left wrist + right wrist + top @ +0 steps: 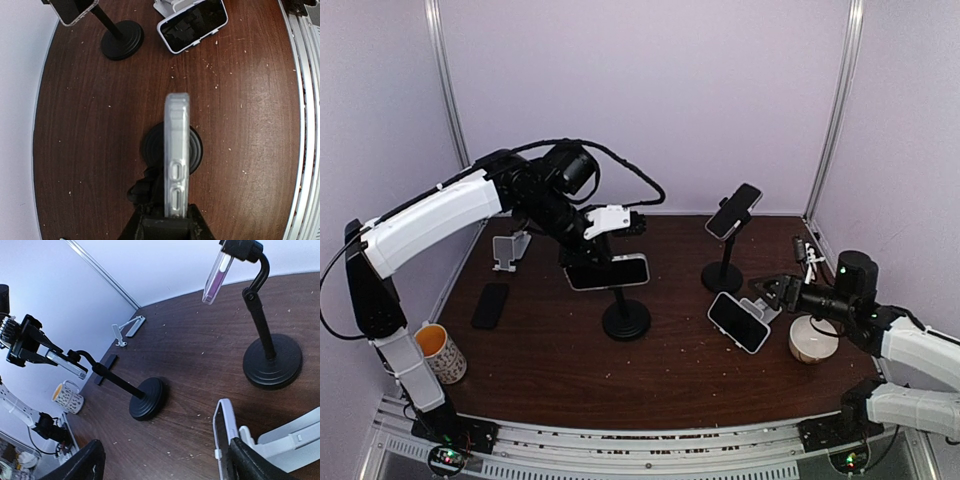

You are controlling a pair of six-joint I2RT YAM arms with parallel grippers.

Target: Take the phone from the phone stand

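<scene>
The phone (pixel 608 271) sits at the head of the black phone stand (pixel 626 322) near the middle of the surface (pixel 660 390), raised well above the wood. Its long axis is level and runs left to right, roughly parallel with the near edge, with the dark screen tilted toward that edge. The left fingers (pixel 149 222) are clamped on its left end, one on each face. Bare wood lies between the stand's base and the near edge. A second black stand (pixel 722 277), carrying its own phone, stands toward the back right corner. Near the right edge, the right fingers (pixel 85 465) are spread wide, and a white-cased phone (pixel 738 321) on a white holder (pixel 285 440) shows between them, beside a bowl (pixel 813 339). A mug (pixel 441 352) occupies the near left corner.
</scene>
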